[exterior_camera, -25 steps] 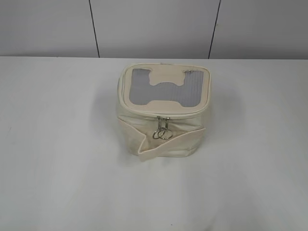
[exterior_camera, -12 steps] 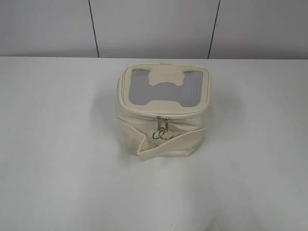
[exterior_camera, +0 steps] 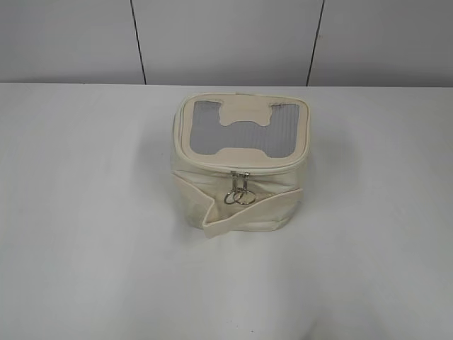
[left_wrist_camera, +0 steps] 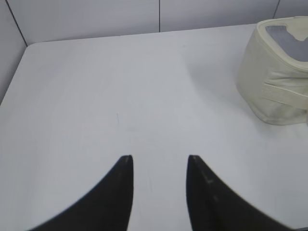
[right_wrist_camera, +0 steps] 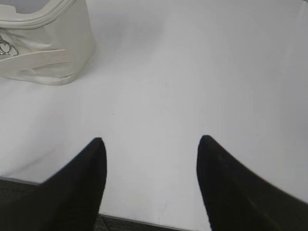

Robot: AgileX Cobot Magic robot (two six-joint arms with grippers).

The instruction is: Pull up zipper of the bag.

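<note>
The cream-white bag (exterior_camera: 241, 166) stands mid-table with its grey mesh top window facing up. Its zipper (exterior_camera: 241, 167) runs round the top rim, and two silver ring pulls (exterior_camera: 239, 196) hang side by side at the front. The bag also shows at the right edge of the left wrist view (left_wrist_camera: 276, 72) and at the top left of the right wrist view (right_wrist_camera: 43, 43), where the rings (right_wrist_camera: 7, 48) show. My left gripper (left_wrist_camera: 160, 160) is open and empty, well left of the bag. My right gripper (right_wrist_camera: 151, 140) is open and empty, near the table's front edge. Neither gripper shows in the exterior view.
A wide cream strap band (exterior_camera: 248, 212) wraps the bag's front and sticks out at its lower left. The white table (exterior_camera: 85, 212) meets a grey panelled wall (exterior_camera: 226, 42) at the back. The table's front edge (right_wrist_camera: 144, 222) lies under the right gripper.
</note>
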